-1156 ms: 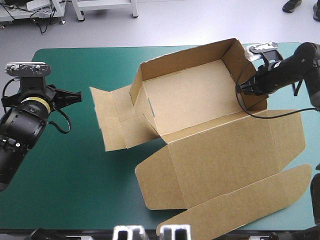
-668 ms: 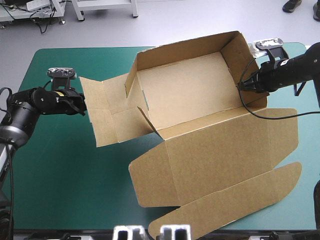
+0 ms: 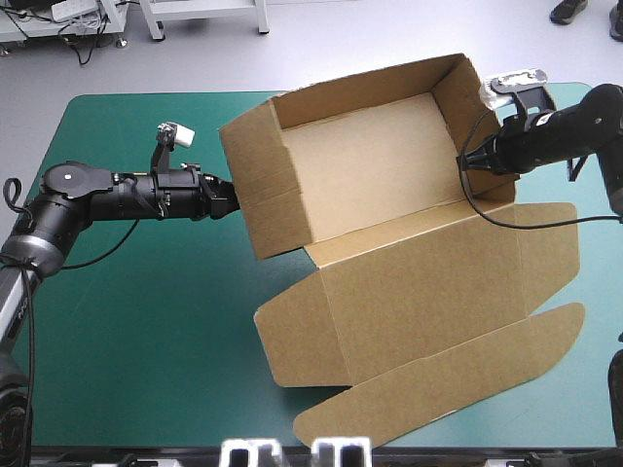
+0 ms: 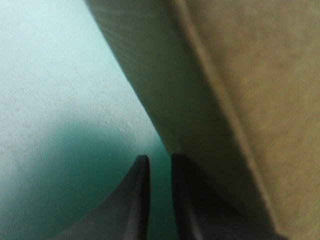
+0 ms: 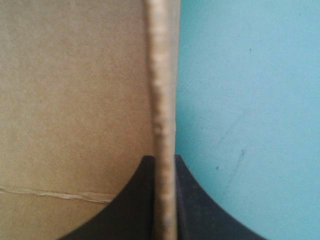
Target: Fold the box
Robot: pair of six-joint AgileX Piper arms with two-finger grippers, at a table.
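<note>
one brown box (image 3: 370,185) stands on the teal-green surface (image 3: 136,321) as an open tray, toward the far right, its lid (image 3: 428,311) flat toward the near edge. two pincers: the left pincer (image 3: 232,197) is all but closed, gripping nothing, tips against the box's left end wall from outside; the right pincer (image 3: 465,163) is clamped on the right end wall's edge.

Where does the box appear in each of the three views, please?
High view: the box sits mid-table, tray far, lid near.
Left wrist view: the box stands close ahead of and beside the left claw.
Right wrist view: the box's edge is pinched in the right claw.
Shared landmark: the teal-green cover.
</note>
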